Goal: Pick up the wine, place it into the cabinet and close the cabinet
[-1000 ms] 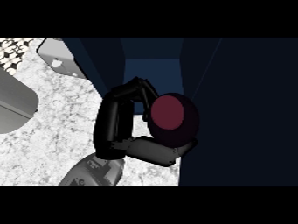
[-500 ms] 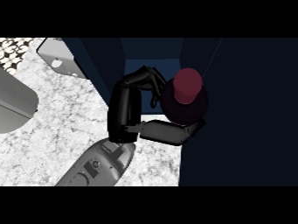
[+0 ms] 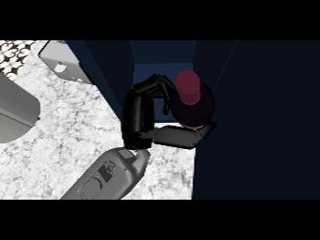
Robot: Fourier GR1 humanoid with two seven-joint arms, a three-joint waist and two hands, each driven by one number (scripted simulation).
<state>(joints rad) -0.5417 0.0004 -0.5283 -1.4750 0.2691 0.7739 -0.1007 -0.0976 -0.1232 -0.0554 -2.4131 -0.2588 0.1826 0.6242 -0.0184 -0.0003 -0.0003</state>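
Observation:
The wine bottle [image 3: 190, 96] is dark red with a rounded top. It is tilted and sits in the opening of the dark blue cabinet [image 3: 259, 122]. My left hand [image 3: 138, 117] is shut on it, with the fingers [image 3: 155, 84] curled round the far side and the thumb [image 3: 183, 137] under the near side. Its grey forearm [image 3: 110, 176] comes in from the lower edge. The bottle's lower part is hidden by the hand and the cabinet's shadow. My right hand does not show.
The speckled white counter [image 3: 72, 122] lies to the left of the cabinet. A pale grey panel [image 3: 64, 60], which may be the open cabinet door, stands at the upper left. A large grey rounded form [image 3: 6, 110] fills the left edge.
My left hand has carried the wine up and to the right, further into the cabinet opening. The forearm followed it in.

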